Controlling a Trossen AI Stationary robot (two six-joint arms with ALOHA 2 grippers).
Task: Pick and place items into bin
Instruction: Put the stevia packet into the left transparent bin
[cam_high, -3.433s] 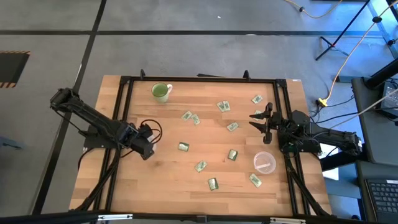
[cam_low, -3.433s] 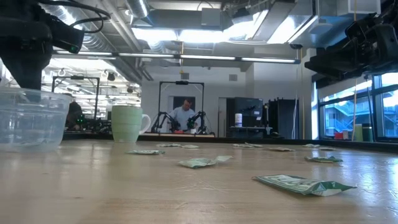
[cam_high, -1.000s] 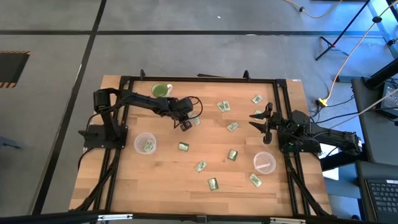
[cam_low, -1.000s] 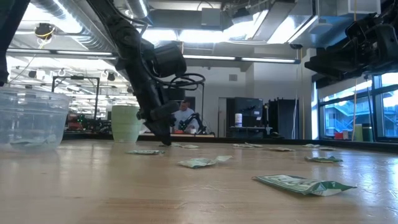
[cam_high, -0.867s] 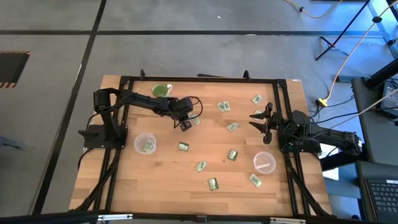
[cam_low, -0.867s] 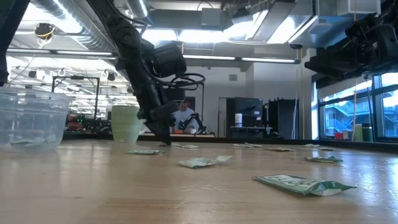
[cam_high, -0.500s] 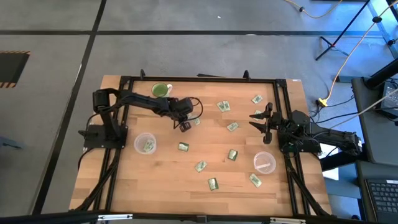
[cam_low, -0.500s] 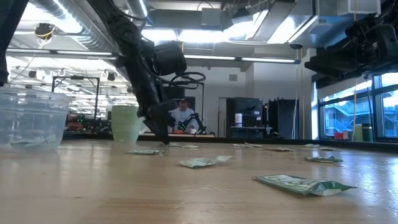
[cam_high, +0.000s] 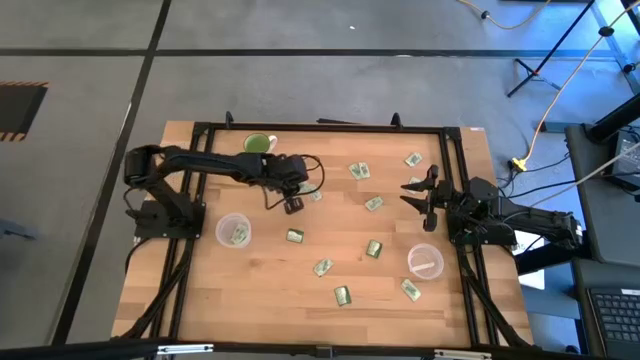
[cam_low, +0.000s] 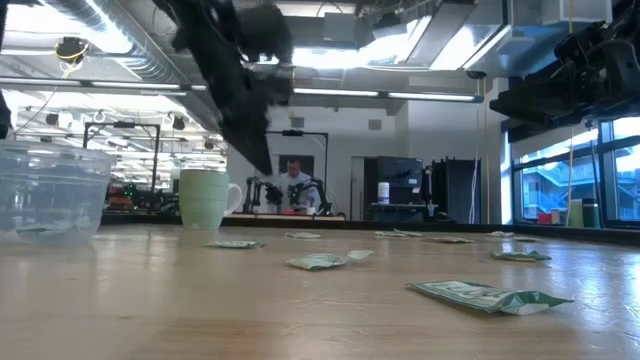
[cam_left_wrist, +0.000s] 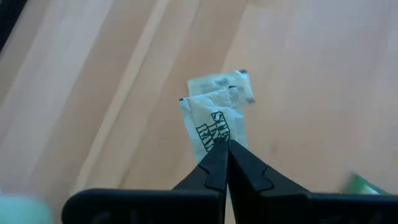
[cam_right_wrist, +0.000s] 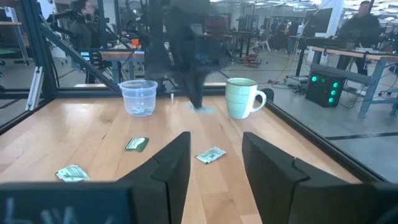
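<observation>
Lifted off the table since a second ago, our left gripper (cam_left_wrist: 225, 149) pinches one packet (cam_left_wrist: 211, 121); the bin (cam_high: 233, 230) lies toward our left base. Our right gripper (cam_right_wrist: 211, 155) waits open.

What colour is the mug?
Light green mug, best seen in the right wrist view.

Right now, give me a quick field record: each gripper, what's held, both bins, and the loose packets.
left gripper: shut on a packet, lifted above the table near the mug
right gripper: open, holding nothing, waiting at the table's right edge
left bin: clear cup, one packet inside
right bin: clear cup by the right arm, contents unclear
loose packets: scattered across the middle and right of the table
</observation>
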